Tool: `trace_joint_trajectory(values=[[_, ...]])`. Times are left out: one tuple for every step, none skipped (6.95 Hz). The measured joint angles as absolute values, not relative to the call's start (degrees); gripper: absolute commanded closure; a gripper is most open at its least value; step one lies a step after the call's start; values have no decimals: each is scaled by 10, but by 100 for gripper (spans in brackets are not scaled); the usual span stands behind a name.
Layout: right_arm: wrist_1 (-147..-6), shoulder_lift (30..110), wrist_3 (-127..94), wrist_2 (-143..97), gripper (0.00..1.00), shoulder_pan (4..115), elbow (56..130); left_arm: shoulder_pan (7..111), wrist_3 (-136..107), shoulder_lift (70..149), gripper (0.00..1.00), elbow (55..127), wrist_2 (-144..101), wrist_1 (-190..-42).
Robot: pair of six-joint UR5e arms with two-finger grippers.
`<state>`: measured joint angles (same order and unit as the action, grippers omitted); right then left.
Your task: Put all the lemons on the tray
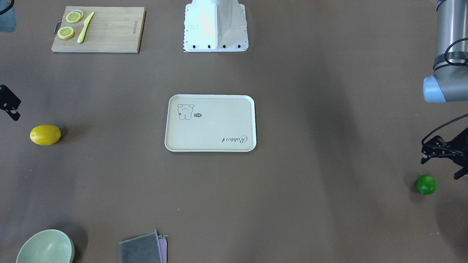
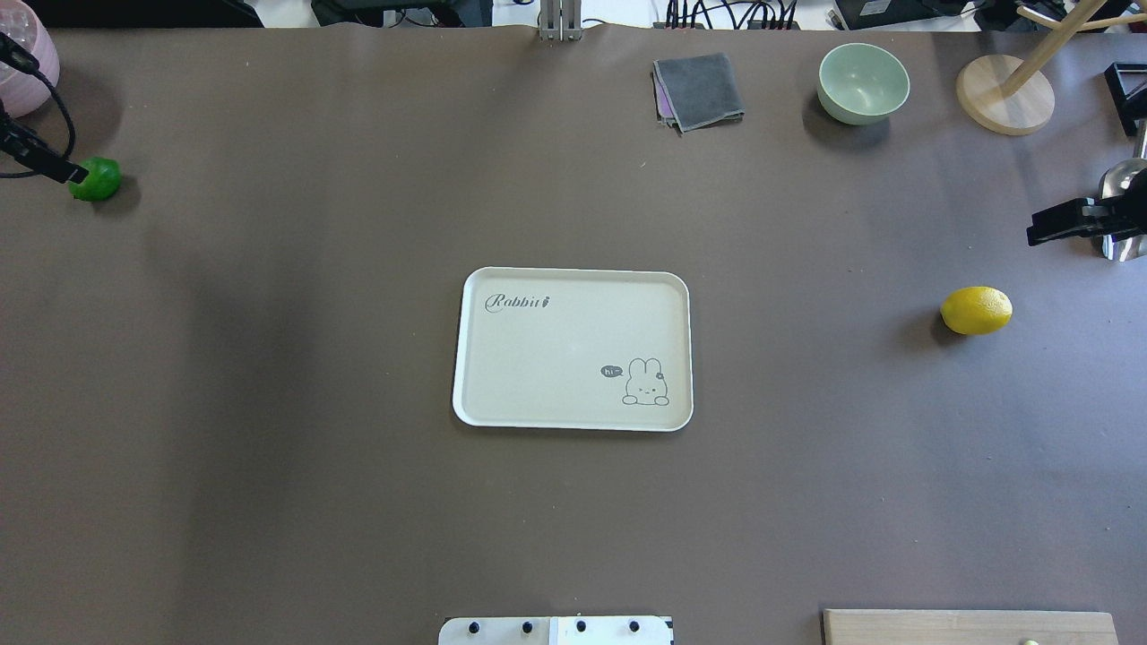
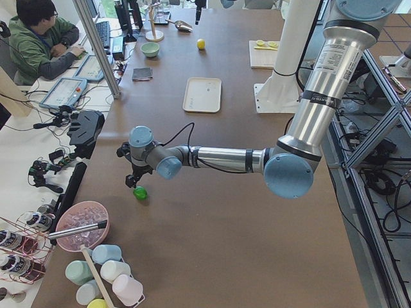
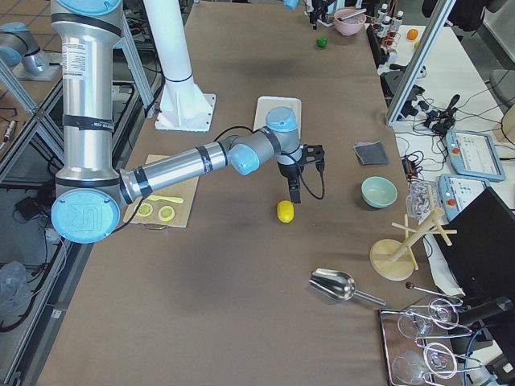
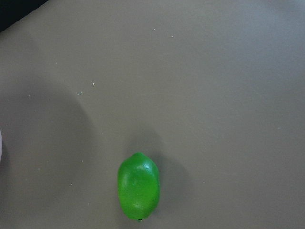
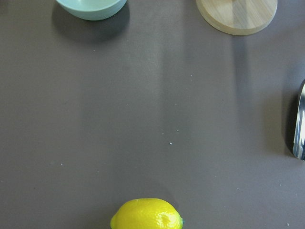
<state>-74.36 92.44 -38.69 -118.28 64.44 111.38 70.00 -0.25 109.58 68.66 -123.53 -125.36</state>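
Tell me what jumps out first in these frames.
The cream-beige rectangular tray with the cartoon drawing sits at the centre of the brown table with no fruit on it. A glossy bright yellow lemon lies far out on the robot's right. A bright green lemon lies far out on its left.

Overhead and front views oppose, sharing the tray (image 2: 538, 358).

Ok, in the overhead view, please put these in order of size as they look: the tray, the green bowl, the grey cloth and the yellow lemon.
1. The tray, clearly the largest.
2. The green bowl and the grey cloth look about alike, so I do not rank them.
3. The yellow lemon, the smallest.
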Motion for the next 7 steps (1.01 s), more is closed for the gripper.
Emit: trace_joint_trajectory(values=[[-744,924,-389,-1181,0,643,1114,686,-16,1113,2,652,-1211,-1275],[-743,924,-389,-1180,0,642,1114,674,-29,1130,2,617,-1192,-1295],[-743,924,-389,-1179,0,642,1114,665,-36,1141,2,593,-1175,-1308],[-743,923,-389,-1178,0,641,1114,660,-38,1145,3,578,-1167,-1314],[-743,923,-389,-1178,0,641,1114,658,-38,1143,3,569,-1164,-1321],[-743,923,-389,-1178,0,641,1114,657,-38,1139,15,566,-1163,-1328],[-743,923,-389,-1178,0,641,1114,657,-38,1136,50,565,-1163,-1331]])
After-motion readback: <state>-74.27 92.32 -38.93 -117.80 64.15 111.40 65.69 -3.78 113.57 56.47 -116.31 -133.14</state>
